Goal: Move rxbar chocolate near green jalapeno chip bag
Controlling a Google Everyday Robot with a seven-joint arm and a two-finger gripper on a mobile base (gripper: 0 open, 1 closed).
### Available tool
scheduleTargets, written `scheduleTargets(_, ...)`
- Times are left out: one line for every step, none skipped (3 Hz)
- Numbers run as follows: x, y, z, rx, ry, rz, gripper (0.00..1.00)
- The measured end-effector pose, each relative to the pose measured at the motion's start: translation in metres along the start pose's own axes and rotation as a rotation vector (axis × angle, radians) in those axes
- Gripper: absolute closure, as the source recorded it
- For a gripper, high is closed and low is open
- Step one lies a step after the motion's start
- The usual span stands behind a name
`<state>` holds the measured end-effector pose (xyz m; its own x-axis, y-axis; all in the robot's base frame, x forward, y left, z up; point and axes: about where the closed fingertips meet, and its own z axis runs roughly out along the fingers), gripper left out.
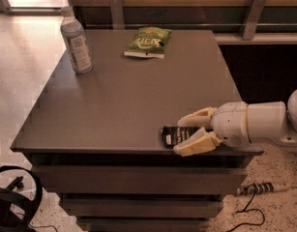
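The rxbar chocolate, a small black wrapper with white lettering, lies flat near the table's front right edge. My gripper reaches in from the right at table height. Its two pale fingers stand apart, one on the far side of the bar and one on the near side, with the bar between them. The green jalapeno chip bag lies flat at the far middle of the table, well away from the bar and the gripper.
A clear labelled plastic bottle stands upright at the far left of the brown table. Drawer fronts sit below the front edge. A black object and cables lie on the floor. A railing runs behind.
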<state>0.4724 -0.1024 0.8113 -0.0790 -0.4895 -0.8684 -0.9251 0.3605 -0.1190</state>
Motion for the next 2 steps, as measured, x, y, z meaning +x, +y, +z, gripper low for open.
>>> scheduleTargets(-0.0001,0.0000,-0.0001,0.000,0.000,0.000,1.00)
scheduleTargets(-0.0001,0.0000,0.0000,0.000,0.000,0.000,1.00)
